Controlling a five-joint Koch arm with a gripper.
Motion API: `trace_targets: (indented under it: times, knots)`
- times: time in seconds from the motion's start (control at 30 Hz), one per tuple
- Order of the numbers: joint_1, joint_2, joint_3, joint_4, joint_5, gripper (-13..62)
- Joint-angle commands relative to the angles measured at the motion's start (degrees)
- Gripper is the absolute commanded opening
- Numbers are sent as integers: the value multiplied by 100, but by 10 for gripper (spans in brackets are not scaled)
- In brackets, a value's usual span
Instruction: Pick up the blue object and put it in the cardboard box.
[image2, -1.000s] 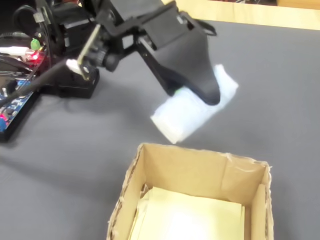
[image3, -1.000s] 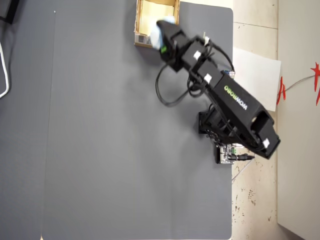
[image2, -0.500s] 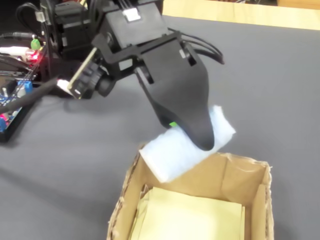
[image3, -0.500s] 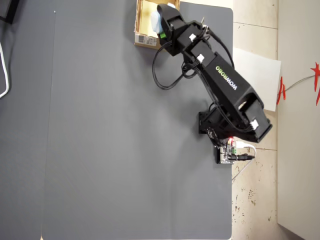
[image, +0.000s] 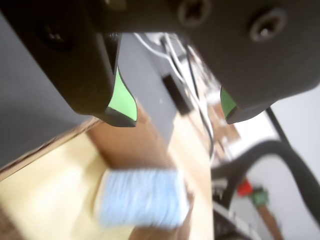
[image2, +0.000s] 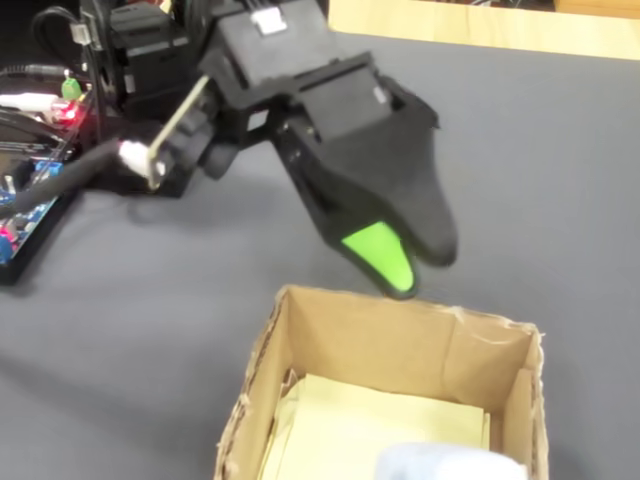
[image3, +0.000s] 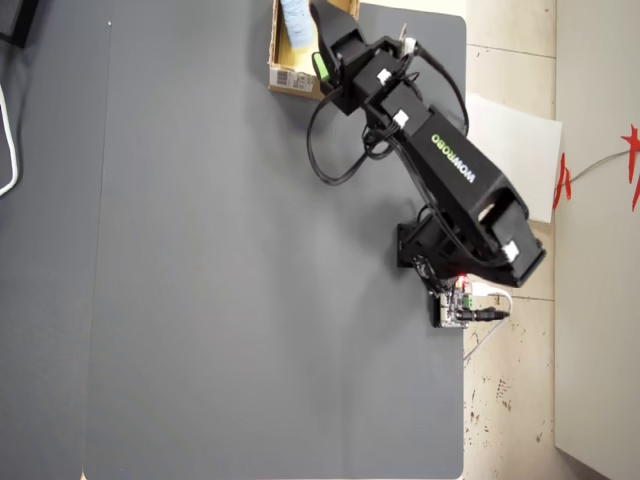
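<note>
The blue object lies loose inside the cardboard box, on its pale floor. In the fixed view it shows as a pale blur at the bottom edge, inside the box. From overhead it rests in the box as a light strip. My gripper hangs just over the box's far wall, open, with nothing between its green pads. The wrist view shows the gripper with jaws wide apart above the block. Overhead, the gripper sits at the box's right side.
A blue circuit board with wires and the arm's base stand at the fixed view's left. The grey mat covers the table; a wooden strip runs along its far edge. White paper lies off the mat's right side.
The gripper opened and let go of the blue object, which dropped from the box's far rim onto the box floor. The arm stayed over the box.
</note>
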Motion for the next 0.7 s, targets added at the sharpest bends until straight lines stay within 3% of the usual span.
trace_targets:
  times: [0.0,0.3,0.67]
  knots:
    - [-211,325,-149,-220,738,333]
    - [-1406,984,387,-694,1758,337]
    - [-2962,1854,1723,-879,1775,339]
